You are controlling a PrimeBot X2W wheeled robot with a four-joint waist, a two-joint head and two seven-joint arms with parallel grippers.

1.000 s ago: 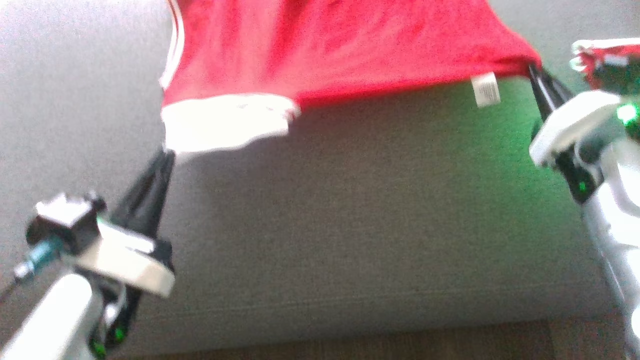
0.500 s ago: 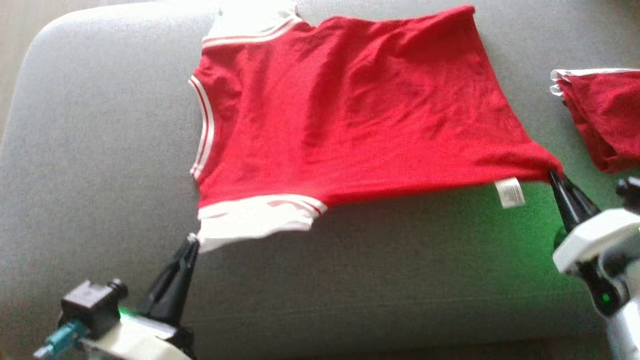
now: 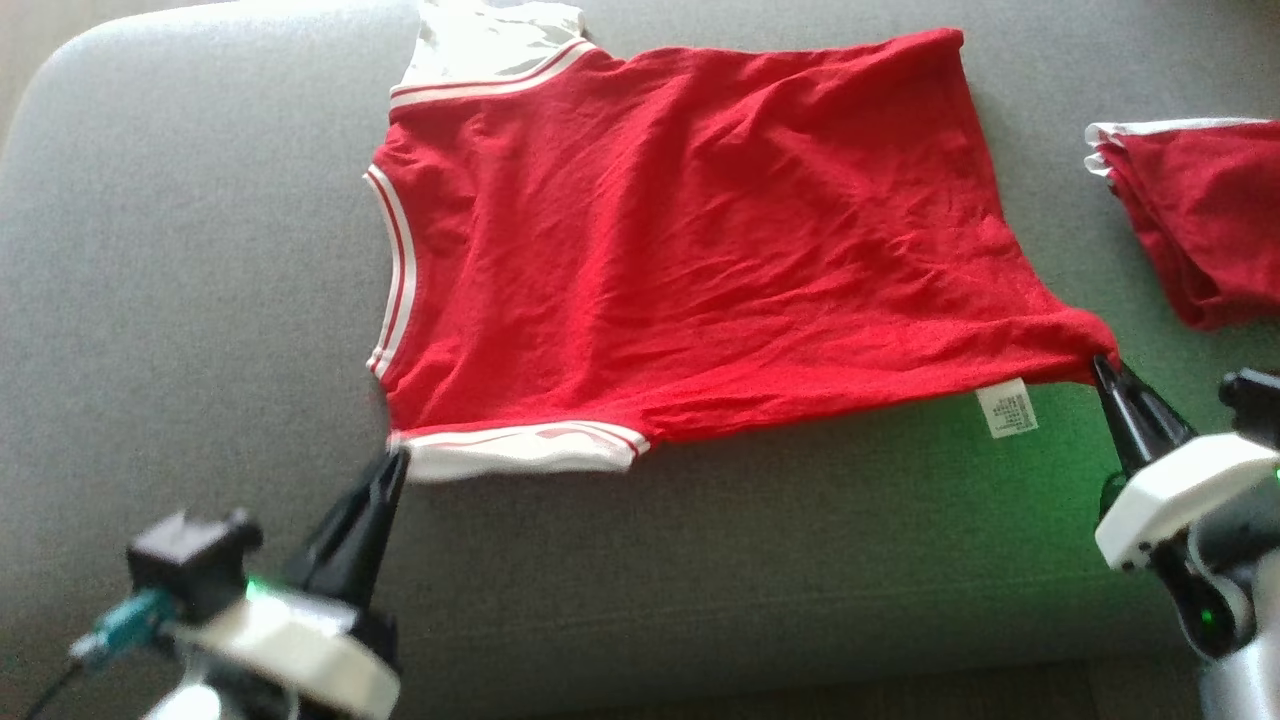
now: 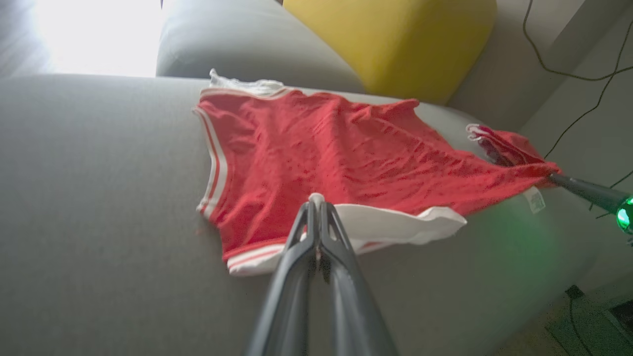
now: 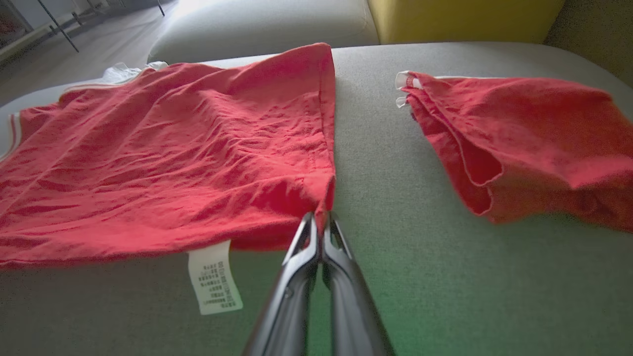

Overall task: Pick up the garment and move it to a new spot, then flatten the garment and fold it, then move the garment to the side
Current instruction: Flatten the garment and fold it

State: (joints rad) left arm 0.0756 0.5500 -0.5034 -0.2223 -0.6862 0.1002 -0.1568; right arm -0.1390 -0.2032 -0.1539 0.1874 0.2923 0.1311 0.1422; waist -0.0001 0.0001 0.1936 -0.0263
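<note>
A red garment (image 3: 690, 250) with white striped sleeves lies spread on the grey sofa cushion (image 3: 180, 300), wrinkled but mostly flat. My left gripper (image 3: 396, 460) is shut on the near white sleeve (image 3: 520, 450); in the left wrist view the fingers (image 4: 316, 217) pinch the sleeve's white edge (image 4: 395, 225). My right gripper (image 3: 1100, 365) is shut on the garment's near hem corner, next to a white care label (image 3: 1008, 408). In the right wrist view the gripper (image 5: 320, 220) clamps that red corner (image 5: 316, 198), the label (image 5: 213, 279) hanging beside it.
A second red garment (image 3: 1200, 220), folded loosely, lies on the cushion at the right (image 5: 519, 143). A yellow cushion (image 4: 395, 39) and another grey cushion (image 4: 247, 44) stand behind. The sofa's front edge (image 3: 760, 670) runs near the bottom; cables (image 4: 583, 69) hang at the wall.
The head camera has tilted, so the whole scene sits lower in view. The garment's near edge is still stretched and lifted between both grippers; both stay shut.
</note>
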